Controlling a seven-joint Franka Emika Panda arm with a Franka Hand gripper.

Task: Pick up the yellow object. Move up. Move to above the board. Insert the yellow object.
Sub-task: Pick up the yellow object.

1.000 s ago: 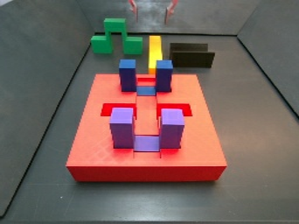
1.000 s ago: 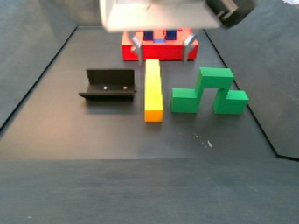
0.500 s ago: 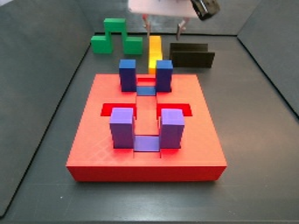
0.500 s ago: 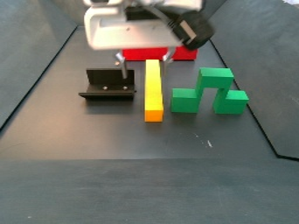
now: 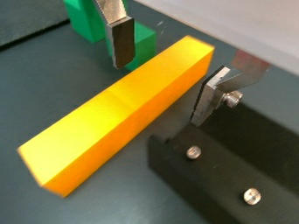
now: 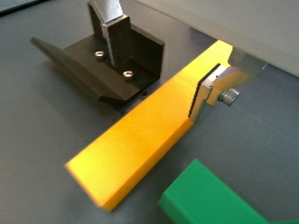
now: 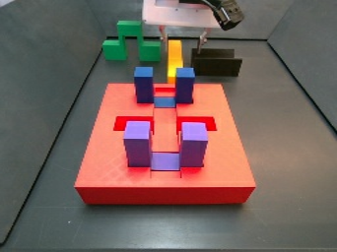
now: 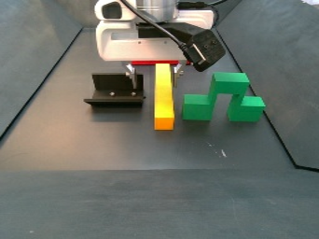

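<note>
The yellow object point(image 8: 163, 98) is a long yellow-orange bar lying flat on the dark floor, between the fixture and the green block. It also shows in a side view point(image 7: 175, 54) and in both wrist views point(image 5: 122, 114) point(image 6: 146, 140). My gripper point(image 8: 153, 70) is open, low over the bar's middle, with one finger point(image 5: 121, 39) on each side of it and not squeezing it. It shows too in a side view point(image 7: 180, 41). The board point(image 7: 105, 157) is a red slab with blue and purple upright blocks, standing apart from the bar.
A green stepped block point(image 8: 225, 98) stands beside the bar on one side. The black fixture point(image 8: 115, 91) stands on the other side, close to one finger point(image 6: 114, 39). Dark walls ring the floor.
My gripper has come down from high above to the bar's middle, and its fingers now straddle the bar. The bar has not moved.
</note>
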